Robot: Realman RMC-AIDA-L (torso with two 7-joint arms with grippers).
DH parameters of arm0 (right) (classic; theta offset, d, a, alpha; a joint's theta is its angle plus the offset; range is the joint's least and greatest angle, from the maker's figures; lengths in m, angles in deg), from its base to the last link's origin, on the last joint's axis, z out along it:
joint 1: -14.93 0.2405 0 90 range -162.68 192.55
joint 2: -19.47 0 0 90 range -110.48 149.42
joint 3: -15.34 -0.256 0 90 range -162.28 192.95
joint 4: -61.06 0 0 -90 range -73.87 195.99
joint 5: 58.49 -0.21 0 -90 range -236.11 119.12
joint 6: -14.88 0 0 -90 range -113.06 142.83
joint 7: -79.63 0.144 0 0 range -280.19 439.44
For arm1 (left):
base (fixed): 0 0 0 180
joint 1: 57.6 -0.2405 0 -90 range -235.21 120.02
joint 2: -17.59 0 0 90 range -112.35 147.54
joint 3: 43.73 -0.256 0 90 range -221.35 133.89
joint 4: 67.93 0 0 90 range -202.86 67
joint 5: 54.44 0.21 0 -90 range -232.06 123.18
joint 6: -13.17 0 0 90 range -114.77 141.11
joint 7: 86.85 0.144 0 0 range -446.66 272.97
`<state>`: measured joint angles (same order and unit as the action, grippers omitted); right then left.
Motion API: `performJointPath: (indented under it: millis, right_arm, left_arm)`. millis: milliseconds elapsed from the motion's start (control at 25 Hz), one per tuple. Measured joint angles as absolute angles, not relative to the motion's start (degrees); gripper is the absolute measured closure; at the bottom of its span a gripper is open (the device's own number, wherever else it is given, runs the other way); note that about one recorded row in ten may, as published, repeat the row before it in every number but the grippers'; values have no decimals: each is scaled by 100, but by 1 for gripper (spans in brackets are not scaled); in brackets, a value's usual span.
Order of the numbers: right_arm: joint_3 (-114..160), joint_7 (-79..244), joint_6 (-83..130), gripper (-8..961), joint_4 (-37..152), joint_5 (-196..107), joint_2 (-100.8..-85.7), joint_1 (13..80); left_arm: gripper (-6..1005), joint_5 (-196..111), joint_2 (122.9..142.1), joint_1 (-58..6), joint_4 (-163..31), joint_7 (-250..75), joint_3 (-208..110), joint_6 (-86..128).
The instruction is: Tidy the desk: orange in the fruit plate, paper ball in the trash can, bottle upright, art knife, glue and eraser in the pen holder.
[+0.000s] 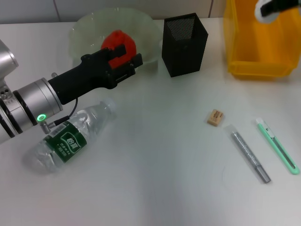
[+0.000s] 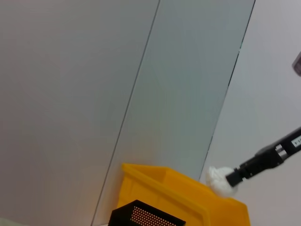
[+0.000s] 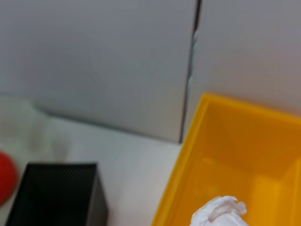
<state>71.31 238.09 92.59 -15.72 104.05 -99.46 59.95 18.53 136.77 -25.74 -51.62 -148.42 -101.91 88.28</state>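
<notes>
One green label with unreadable white writing wraps the lying bottle [image 1: 66,140]. Left gripper [image 1: 123,55] is empty above the orange [image 1: 120,41] in the plate [image 1: 87,29]; right gripper [image 1: 277,7] pinches the paper ball [image 3: 218,211] above the bin [image 1: 256,52].

Oranges: 1 – orange [image 1: 120,41], in the fruit plate [image 1: 89,29], just left of the pen holder [image 1: 184,44].
Fruit plates: 1, pale green, left of pen holder.
Pen holders: 1, black mesh.
Trash cans: 1 – yellow trash can [image 1: 256,44], right of pen holder.
Paper balls: 1 – paper ball [image 1: 263,10], white, above trash can, right of pen holder.
Bottles: 1 – bottle [image 1: 70,136], on its side, front-left of pen holder.
Erasers: 1 – eraser [image 1: 215,117], in front of pen holder.
Glue sticks: 1 – glue [image 1: 249,156], grey, front-right of pen holder.
Art knives: 1 – art knife [image 1: 277,146], green, furthest right of pen holder.
</notes>
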Motion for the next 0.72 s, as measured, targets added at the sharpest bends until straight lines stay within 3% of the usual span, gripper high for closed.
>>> performJointPath:
  millis: [320,520,720]
  right_arm:
    - [7124,23797,8304,530,-1121,10502,-9922,6009]
    - [7120,23709,8099,315,-1086,10328,-9938,5880]
    - [6834,22407,8209,180,-1032,8548,-9950,5415]
  left_arm:
    - [372,1773,13677,-2524,-5148,-15037,-10194,8655]
    - [372,1691,13675,-2526,-5107,-15236,-10126,8529]
    - [372,1627,13627,-2580,-4966,-15372,-10151,8515]
